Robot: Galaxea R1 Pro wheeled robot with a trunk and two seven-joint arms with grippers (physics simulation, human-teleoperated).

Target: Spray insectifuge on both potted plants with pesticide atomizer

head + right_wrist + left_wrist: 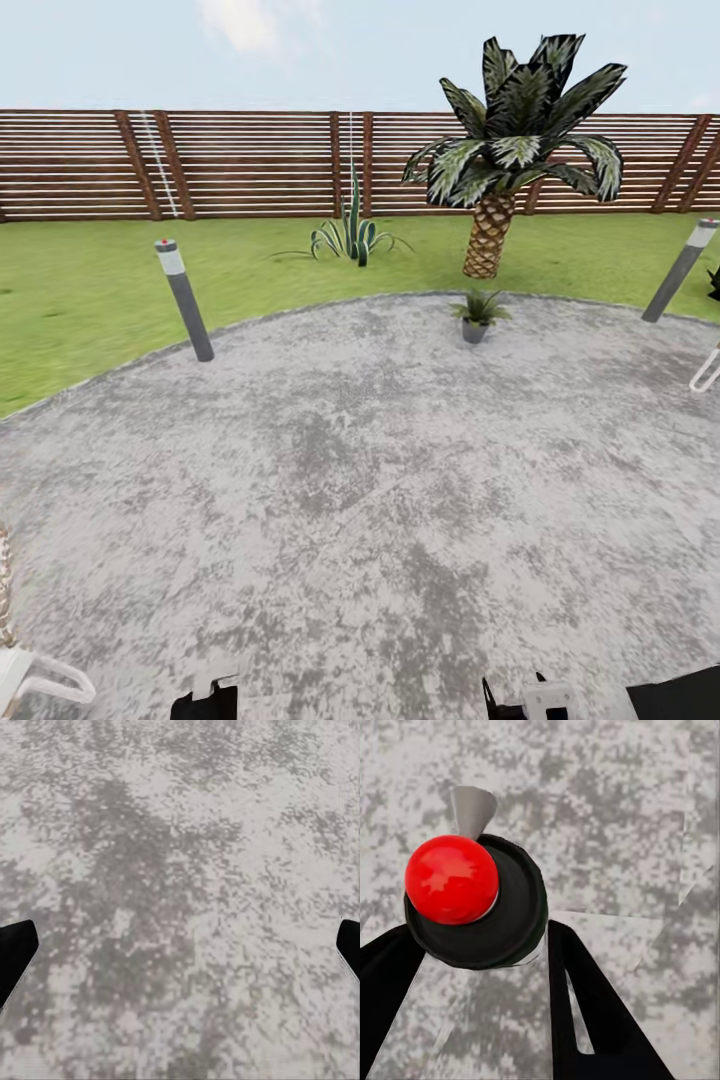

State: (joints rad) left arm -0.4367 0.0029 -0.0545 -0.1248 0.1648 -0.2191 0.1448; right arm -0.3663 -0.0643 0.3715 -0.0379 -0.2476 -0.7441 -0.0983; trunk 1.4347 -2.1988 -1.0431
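Between the left tool's fingers sits a red-capped, black-bodied atomizer.

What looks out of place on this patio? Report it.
Nothing is clearly amiss. The left lamp post and the right lamp post lean outward, but the fence posts slant likewise, so it is probably the lens. The small potted plant stands upright.

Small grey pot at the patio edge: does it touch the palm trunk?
Apart. In the head view, paving and grass lie between the pot and the palm trunk.
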